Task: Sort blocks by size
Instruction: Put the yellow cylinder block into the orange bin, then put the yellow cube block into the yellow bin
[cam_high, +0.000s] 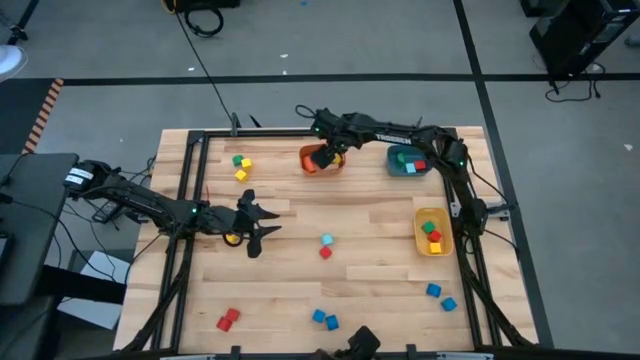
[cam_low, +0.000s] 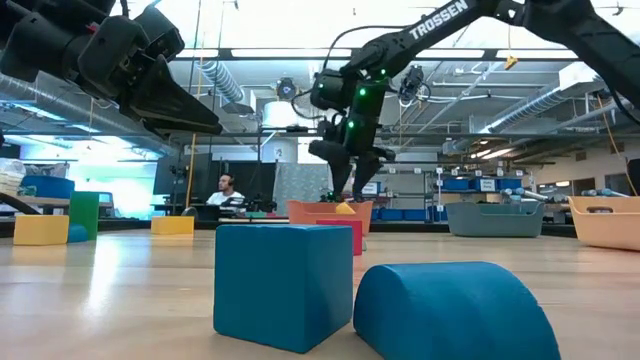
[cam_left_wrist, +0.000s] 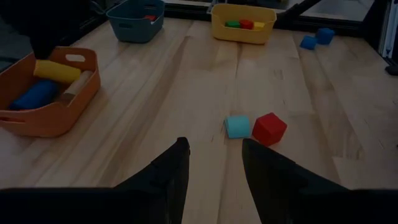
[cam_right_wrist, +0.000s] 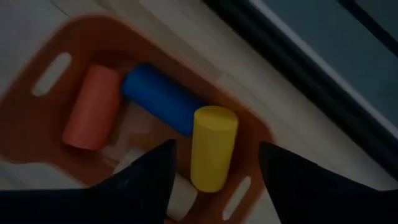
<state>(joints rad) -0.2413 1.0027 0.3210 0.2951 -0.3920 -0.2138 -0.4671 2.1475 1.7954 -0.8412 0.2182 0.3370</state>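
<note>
Blocks (cam_high: 326, 246) lie scattered over my counter (cam_high: 300, 290), some in bins.

My right hand (cam_right_wrist: 214, 174), fingers apart, hangs over the orange bin (cam_right_wrist: 37, 134); yellow cylinder (cam_right_wrist: 212, 147) lies lengthwise between them. Left hand (cam_left_wrist: 214, 163) open, light-blue and red blocks ahead.

Bare table (cam_high: 370, 215) mid-board; 2 blocks (cam_high: 326, 246) obstruct the centre.

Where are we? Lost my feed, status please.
Right hand open over orange bin, yellow cylinder inside. Left hand open, facing light blue block and red block. Path clear.
</note>
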